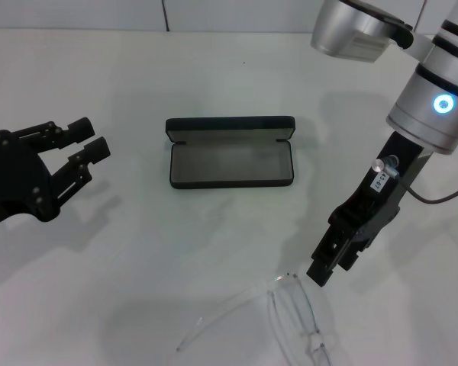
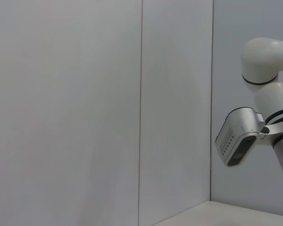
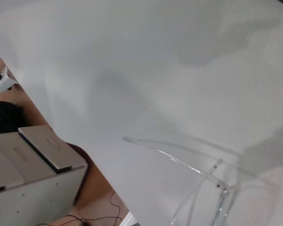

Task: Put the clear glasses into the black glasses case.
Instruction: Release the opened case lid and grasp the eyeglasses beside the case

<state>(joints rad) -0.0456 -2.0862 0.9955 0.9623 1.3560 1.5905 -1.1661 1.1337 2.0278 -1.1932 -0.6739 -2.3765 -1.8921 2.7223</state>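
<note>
The right gripper (image 1: 326, 268) hung at about five o'clock in the head view, fingertips pointed down just above the hinge end of the clear glasses (image 1: 290, 316); its fingers were partly open, though it carried nothing. That low, angled pose likely served to line up a pinch on the frame. The glasses lay on the white table (image 1: 214, 252) at six o'clock, one temple arm splayed toward seven. The black glasses case (image 1: 230, 152) sat at centre, lid open and lining exposed, ready to receive them. The left gripper (image 1: 82, 145) waited at nine o'clock, fingers spread and empty.
</note>
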